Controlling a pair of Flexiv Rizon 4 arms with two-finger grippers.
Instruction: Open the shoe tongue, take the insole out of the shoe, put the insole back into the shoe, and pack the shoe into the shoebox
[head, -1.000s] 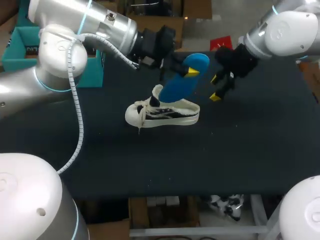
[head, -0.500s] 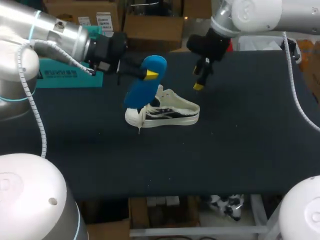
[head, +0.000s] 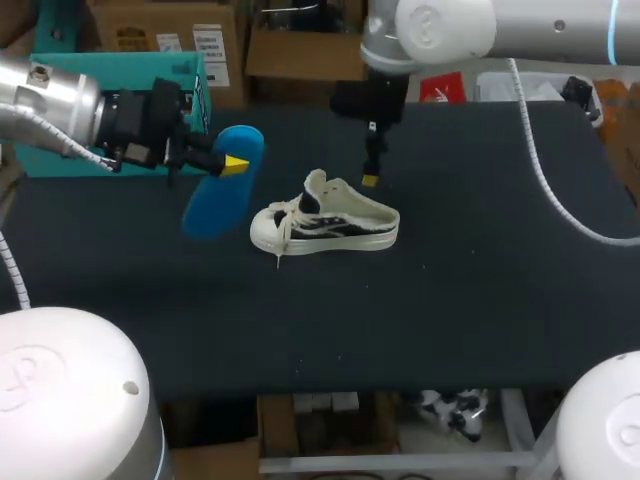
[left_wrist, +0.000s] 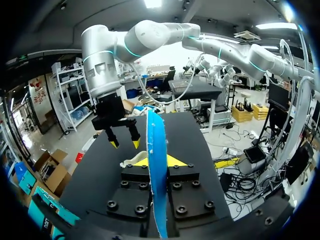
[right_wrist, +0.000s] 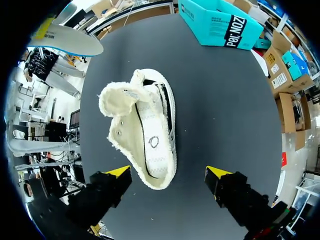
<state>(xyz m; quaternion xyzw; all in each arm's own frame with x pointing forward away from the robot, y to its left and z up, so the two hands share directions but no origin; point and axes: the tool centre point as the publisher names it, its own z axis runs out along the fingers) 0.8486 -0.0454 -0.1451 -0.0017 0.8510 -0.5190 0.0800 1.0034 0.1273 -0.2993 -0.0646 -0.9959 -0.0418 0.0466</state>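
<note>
Insole (head: 215, 195) clamped in left gripper (head: 233, 163), shoe (head: 330, 225) on table (head: 480, 280), shoebox (head: 120, 72) contents unclear.

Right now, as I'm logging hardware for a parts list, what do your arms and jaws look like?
The left arm and right arm are rounded silver-white tubes, each with a pale loose cable. The right shows thin teal joint rings. Both end in black wrist blocks with black jaws tipped bright yellow.

White lettering on teal shoebox (right_wrist: 216, 20)
</note>
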